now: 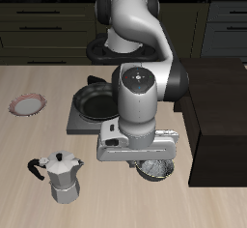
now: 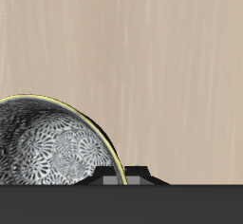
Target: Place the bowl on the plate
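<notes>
White rounded arm (image 1: 135, 19) segments, dark joint bands, grey pincer (image 1: 154, 166) block.

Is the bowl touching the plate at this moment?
Apart. The exterior view shows the plate alone far across the table, while the bowl sits under the gripper near the front edge, bare table between them.

The pale wooden surface (image 1: 39, 135) carries the bowl (image 1: 154, 167) directly beneath the gripper (image 1: 152, 164), near the front edge. A metal moka pot (image 1: 64, 177) stands beside the gripper, a grey square board (image 1: 79, 119) lies behind it, and the plate (image 1: 27, 104) rests well apart.
</notes>
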Tool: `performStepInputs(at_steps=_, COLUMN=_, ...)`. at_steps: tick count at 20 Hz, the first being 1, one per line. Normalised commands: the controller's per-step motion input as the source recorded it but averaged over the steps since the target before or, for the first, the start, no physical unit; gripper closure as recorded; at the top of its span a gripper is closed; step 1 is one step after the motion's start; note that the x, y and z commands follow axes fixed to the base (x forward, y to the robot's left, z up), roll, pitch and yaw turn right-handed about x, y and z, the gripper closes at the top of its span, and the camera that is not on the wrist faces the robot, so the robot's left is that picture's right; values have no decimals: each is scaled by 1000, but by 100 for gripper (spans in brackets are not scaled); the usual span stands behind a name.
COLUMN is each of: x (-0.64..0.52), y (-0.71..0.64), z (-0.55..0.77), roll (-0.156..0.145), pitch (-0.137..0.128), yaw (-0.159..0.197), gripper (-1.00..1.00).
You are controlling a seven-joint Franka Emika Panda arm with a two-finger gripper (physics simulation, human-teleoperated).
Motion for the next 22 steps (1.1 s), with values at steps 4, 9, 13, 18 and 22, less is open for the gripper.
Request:
performStepInputs(at_steps=4, x=-5, y=-72, z=271, roll=-31, pitch=-45, yaw=12, gripper=100)
performStepInputs(at_steps=9, x=-72, y=-126, z=310, roll=-24, pitch=-39, yaw=5, gripper=100)
performStepInputs(at_steps=13, x=-153, y=-113, z=329, roll=-11, pitch=-39, yaw=4, gripper=100)
performStepInputs(at_steps=18, x=-139, y=-95, z=265, roll=-10, pitch=-33, yaw=8, gripper=100)
performStepInputs(at_steps=22, x=-189, y=-186, z=547, roll=-29, pitch=-75, yaw=1, gripper=100)
